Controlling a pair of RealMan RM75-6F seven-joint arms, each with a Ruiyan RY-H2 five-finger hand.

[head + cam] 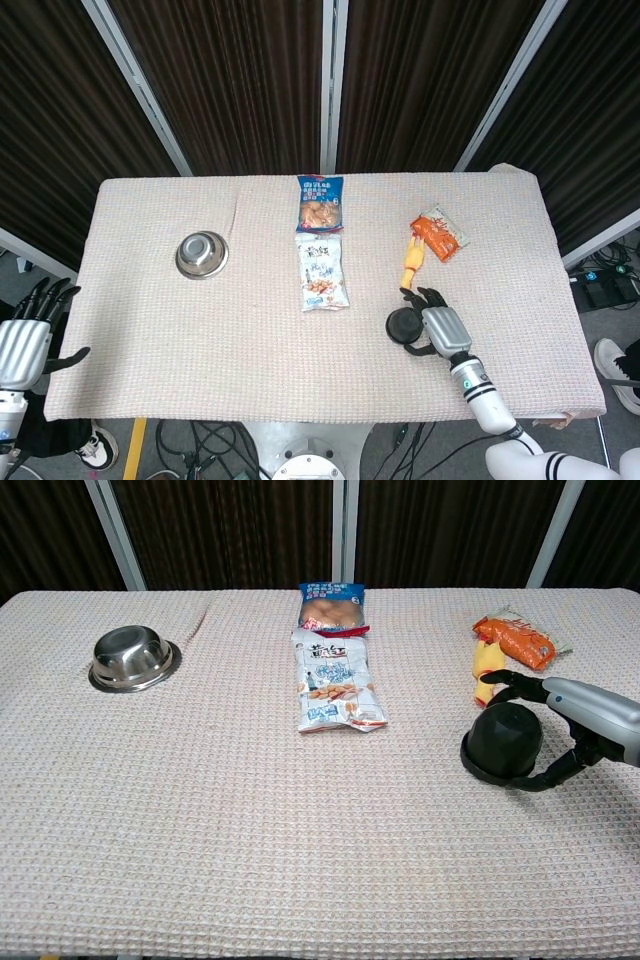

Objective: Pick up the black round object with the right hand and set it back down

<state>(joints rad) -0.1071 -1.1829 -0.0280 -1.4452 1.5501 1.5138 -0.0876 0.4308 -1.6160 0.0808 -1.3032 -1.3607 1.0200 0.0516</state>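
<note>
The black round object [502,742], a domed shape on a wider flat base, sits on the table's pale waffle-weave cloth [250,830] at the near right. The right hand [575,725], silver-backed with black fingers [508,679], lies against its right side: the fingers reach over the far edge of the dome and the thumb curls round the near edge of the base, so the hand cups the object. The object's base still lies flat on the cloth, and whether the grasp is firm or only a loose touch cannot be told.

Just beyond the fingertips lies a yellow rubber chicken toy [485,674], lengthwise from far to near, and right of its far end an orange snack packet [514,639] with a clear crimped edge; its print is too small to read. At the middle of the table lie two more packets end to end: the far one a blue bag [332,605] picturing pale brown snacks, the near one a white and light-blue bag [335,685] with dark characters at its top and a picture of nuts lower down; the writing on neither can be made out. At the far left stands a small shiny steel bowl [132,658], upside down.

The left hand [24,338] hangs off the near left edge of the table, fingers spread and holding nothing.
</note>
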